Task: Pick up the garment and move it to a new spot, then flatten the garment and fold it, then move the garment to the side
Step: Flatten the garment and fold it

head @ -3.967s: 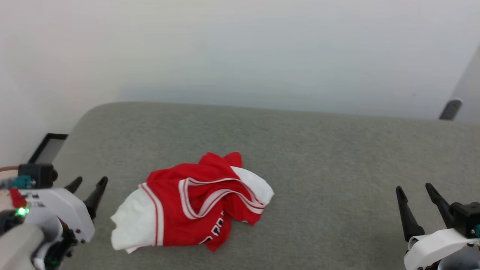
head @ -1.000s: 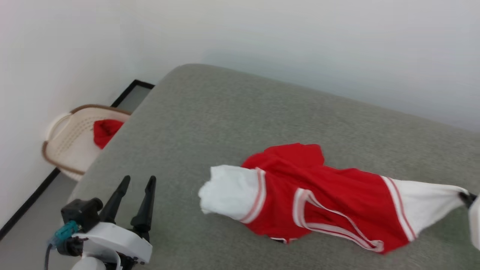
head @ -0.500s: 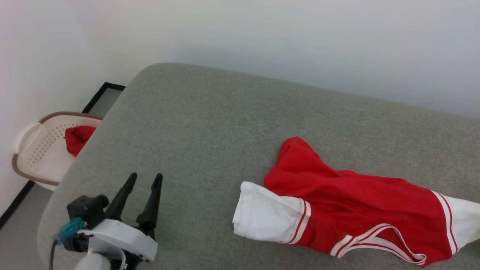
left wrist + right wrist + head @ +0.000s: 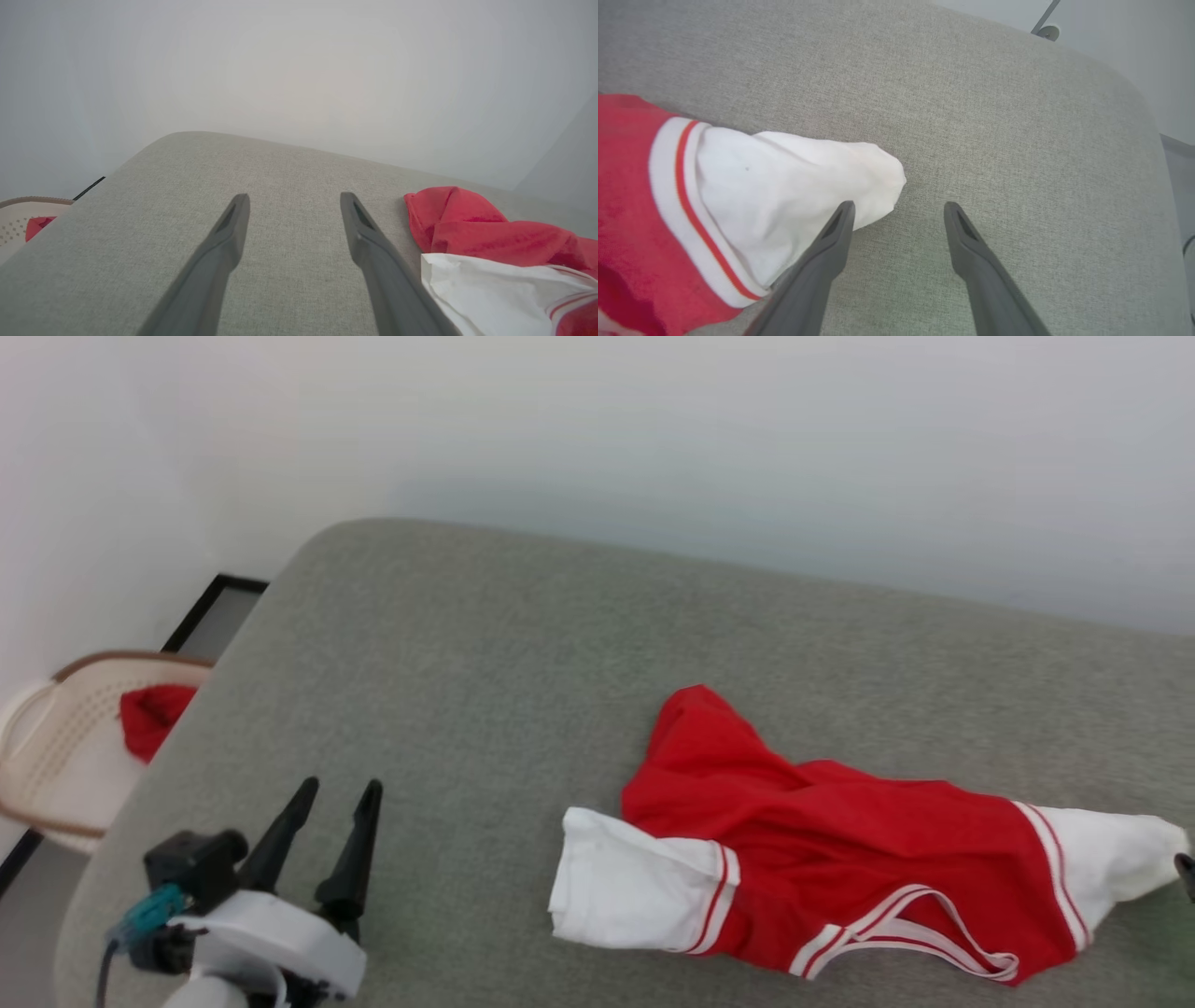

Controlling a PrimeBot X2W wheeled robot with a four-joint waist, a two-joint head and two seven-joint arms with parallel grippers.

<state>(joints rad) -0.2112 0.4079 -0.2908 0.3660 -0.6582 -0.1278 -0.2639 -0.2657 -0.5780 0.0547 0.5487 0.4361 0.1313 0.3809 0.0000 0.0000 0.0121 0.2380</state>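
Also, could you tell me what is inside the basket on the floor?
A red cloth lies in the basket. The grey surface hides part of both, so the rest of the inside cannot be seen.

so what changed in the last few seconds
The right gripper dragged the jersey by its white sleeve toward the robot's right, stretching it out from a heap, then let go; its jaws stand open by the sleeve. The left gripper stayed open and empty; the head camera turned.
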